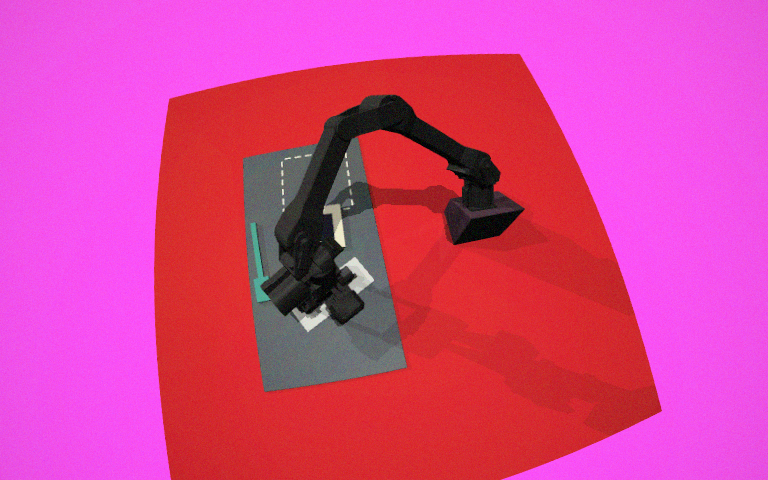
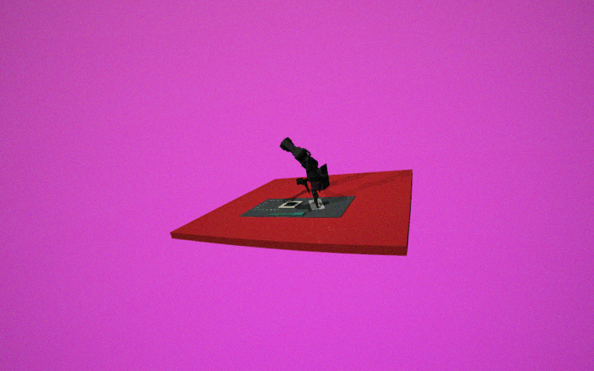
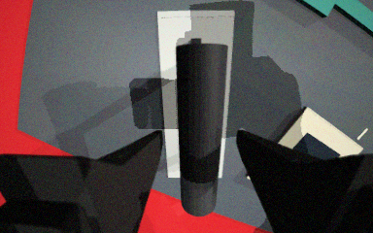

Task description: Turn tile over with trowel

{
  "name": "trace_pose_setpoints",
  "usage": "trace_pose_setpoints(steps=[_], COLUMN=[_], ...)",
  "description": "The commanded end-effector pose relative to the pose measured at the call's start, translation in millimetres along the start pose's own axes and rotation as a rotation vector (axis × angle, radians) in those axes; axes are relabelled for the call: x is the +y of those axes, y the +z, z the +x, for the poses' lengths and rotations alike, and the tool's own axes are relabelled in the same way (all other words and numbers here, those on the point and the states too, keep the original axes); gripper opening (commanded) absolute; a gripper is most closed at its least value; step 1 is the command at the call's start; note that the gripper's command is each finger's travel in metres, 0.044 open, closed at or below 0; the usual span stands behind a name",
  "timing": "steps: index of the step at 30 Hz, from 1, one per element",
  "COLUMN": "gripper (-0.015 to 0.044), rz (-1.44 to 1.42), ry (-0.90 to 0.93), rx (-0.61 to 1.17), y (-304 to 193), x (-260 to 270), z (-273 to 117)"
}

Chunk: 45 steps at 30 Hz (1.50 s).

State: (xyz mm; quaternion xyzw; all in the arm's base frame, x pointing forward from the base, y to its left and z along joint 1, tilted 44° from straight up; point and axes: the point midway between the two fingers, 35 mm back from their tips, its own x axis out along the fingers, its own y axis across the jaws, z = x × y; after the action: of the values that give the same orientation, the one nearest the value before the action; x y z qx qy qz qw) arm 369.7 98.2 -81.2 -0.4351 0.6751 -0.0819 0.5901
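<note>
The trowel, a pale rectangular blade [image 1: 362, 273] [image 3: 168, 39] with a thick black cylindrical handle [image 3: 201, 87] above it, lies on the grey mat [image 1: 334, 359] [image 2: 339, 209] [image 3: 73, 53]. My gripper [image 3: 199, 136] is open, its fingertips on either side of the handle in the wrist view, with gaps on both sides. The arm hides most of the trowel in the top view. The cream tile [image 1: 338, 225] [image 2: 282, 204] [image 3: 311, 122] lies flat with its dark square mark up. It is at the near edge of the dashed outline [image 1: 286, 158]; part of it is hidden behind the arm.
A teal long-handled tool [image 1: 262, 290] [image 2: 298, 213] [image 3: 356, 11] lies along the mat's left edge in the top view, close to the wrist. The arm's base [image 1: 487, 220] stands on the red table [image 1: 215, 424] to the right of the mat. The arm arches over the outline and tile.
</note>
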Motion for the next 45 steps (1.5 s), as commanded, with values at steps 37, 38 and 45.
trace_pose_setpoints(steps=[37, 38, 45], gripper=[0.0130, 0.0130, 0.0130], rz=[0.184, 0.214, 0.419], ry=[-0.004, -0.004, -0.004], rx=[0.005, 0.005, 0.005], y=[-1.6, -1.6, -1.6], x=[-0.7, -0.7, -0.7], z=[7.1, 7.1, 7.1])
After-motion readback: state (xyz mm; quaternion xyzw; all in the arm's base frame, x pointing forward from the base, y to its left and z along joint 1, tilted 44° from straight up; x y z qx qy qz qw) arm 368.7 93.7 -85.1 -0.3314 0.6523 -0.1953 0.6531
